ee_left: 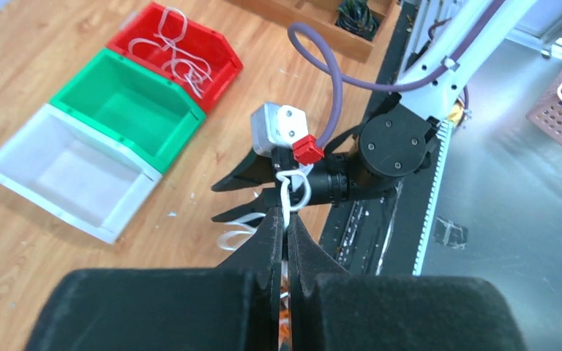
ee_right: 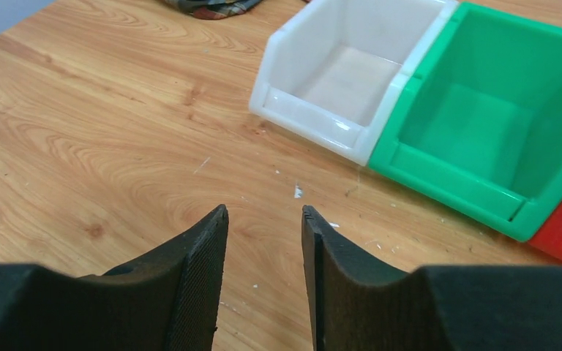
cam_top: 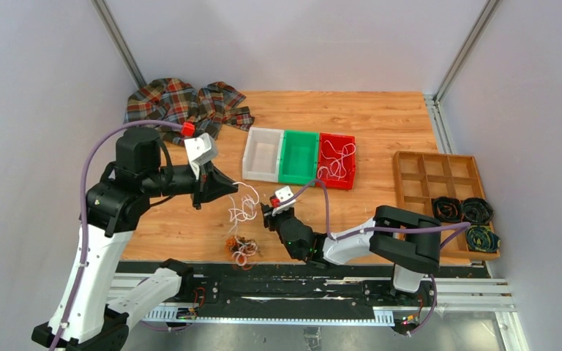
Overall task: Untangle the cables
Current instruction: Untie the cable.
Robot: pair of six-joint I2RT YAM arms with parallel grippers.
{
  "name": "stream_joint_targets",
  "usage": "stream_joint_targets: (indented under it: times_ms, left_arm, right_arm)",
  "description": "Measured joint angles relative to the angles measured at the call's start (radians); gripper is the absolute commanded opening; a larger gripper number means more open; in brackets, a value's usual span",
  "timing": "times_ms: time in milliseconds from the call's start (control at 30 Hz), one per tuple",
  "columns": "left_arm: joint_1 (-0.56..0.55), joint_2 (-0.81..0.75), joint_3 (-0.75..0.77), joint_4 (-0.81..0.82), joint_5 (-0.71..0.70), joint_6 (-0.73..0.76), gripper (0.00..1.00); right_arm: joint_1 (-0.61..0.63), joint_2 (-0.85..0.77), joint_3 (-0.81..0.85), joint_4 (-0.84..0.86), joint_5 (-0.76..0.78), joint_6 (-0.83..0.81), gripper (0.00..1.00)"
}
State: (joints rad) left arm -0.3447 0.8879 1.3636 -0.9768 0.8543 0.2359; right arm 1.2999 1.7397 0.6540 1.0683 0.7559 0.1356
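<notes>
My left gripper point(cam_top: 233, 187) is shut on a thin white cable point(cam_top: 245, 208) and holds it above the table. The cable hangs in loops down to a tangle of white and orange-brown cables point(cam_top: 240, 248) near the front edge. In the left wrist view the fingertips point(ee_left: 287, 219) pinch the white cable point(ee_left: 293, 191) just below a small loop. My right gripper point(cam_top: 266, 212) is low and close to the right of the hanging cable, open. The right wrist view shows nothing between its fingers point(ee_right: 263, 212), only bare wood. Another white cable point(cam_top: 336, 161) lies in the red bin point(cam_top: 351, 142).
A white bin point(cam_top: 262, 155) and a green bin point(cam_top: 298, 156) stand beside the red one. A plaid cloth point(cam_top: 186, 102) lies at the back left. A wooden compartment tray point(cam_top: 439, 175) at the right holds dark rolled coils point(cam_top: 454, 208).
</notes>
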Motion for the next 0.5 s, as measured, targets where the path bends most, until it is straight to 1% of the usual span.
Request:
stream_joint_targets:
  times_ms: [200,333,400,500]
  left_arm:
    - [0.000,0.029,0.143,-0.014,-0.087,0.018,0.00]
    - [0.000,0.043,0.222,-0.010,-0.147,0.028,0.00]
    - [0.000,0.038,0.222,-0.010,-0.164,0.034,0.01]
    - [0.000,0.025,0.196,-0.010,-0.179,0.042,0.01]
  right_arm:
    - [0.000,0.000,-0.046,-0.008,0.037,0.044,0.39]
    - [0.000,-0.010,-0.073,-0.021,0.048,0.050,0.47]
    - [0.000,-0.049,-0.089,-0.023,0.039,0.032,0.51]
    - [0.000,-0.170,-0.094,-0.029,-0.015,-0.024,0.53]
